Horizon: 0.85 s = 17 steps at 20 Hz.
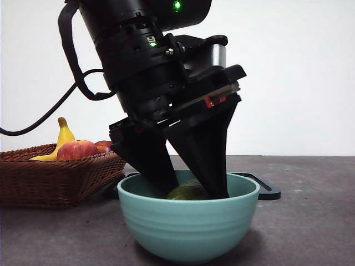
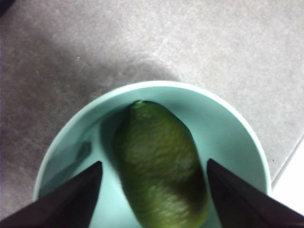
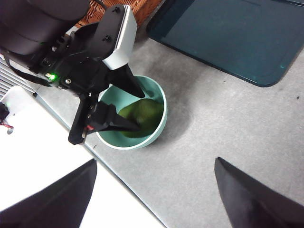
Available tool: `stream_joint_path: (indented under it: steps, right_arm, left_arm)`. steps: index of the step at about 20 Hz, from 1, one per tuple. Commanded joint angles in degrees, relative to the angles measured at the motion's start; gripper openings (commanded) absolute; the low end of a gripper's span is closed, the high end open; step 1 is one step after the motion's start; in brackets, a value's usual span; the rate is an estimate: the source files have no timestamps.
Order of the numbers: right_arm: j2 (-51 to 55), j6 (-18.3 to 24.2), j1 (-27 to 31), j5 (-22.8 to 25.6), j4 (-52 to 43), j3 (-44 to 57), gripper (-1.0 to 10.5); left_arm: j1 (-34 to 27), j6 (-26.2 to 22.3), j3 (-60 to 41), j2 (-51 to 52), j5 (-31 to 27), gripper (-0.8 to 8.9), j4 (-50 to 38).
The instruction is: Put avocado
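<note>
The dark green avocado [image 1: 188, 192] [image 2: 159, 161] [image 3: 143, 115] lies on its side inside a teal bowl [image 1: 188, 228] [image 2: 230, 128] [image 3: 160, 127] at the front of the grey table. My left gripper [image 1: 192, 195] [image 2: 153, 164] [image 3: 137, 112] reaches down into the bowl with its black jaws open on either side of the fruit. A sliver of bowl shows between one jaw and the avocado. My right gripper [image 3: 155, 161] hangs high over bare table beside the bowl, open and holding nothing.
A wicker basket [image 1: 50, 178] [image 3: 142, 8] with a banana [image 1: 64, 136] and red apples [image 1: 77, 149] stands left of the bowl. A dark flat tray [image 1: 267, 189] [image 3: 228, 38] lies behind it. The table's white edge [image 3: 33, 171] runs close by.
</note>
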<state>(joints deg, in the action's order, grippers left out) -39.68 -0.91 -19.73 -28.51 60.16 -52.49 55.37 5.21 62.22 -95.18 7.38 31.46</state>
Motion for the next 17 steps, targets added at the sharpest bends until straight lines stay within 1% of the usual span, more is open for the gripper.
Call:
stream_joint_path:
  steps: [1,4,7,10,13,17]
  right_arm:
    - [-0.28,-0.57,-0.26,0.00,-0.50,-0.85,4.0]
    - [-0.31,-0.57,-0.26,0.00,-0.52,-0.85,4.0]
    - [-0.31,-0.57,-0.26,0.02,-0.52,-0.85,4.0]
    - [-0.31,-0.57,-0.26,0.04,-0.52,-0.85,4.0]
    - [-0.33,-0.55,-0.26,0.07,-0.57,-0.85,4.0]
    - [-0.33,-0.55,-0.26,0.09,-0.98,-0.85,4.0]
  left_arm:
    - [0.68,0.04,1.11,-1.16,-0.09,3.75,0.20]
    - [0.57,0.09,2.54,-1.05,-0.09,3.75,2.43]
    - [0.13,0.04,6.88,-0.85,-0.09,3.75,5.90]
    - [-1.11,0.07,11.02,0.81,-0.09,3.74,6.80]
    - [-4.42,0.22,12.48,5.55,-0.11,3.74,5.97]
    - [-13.27,0.46,12.46,14.38,-0.09,3.74,6.34]
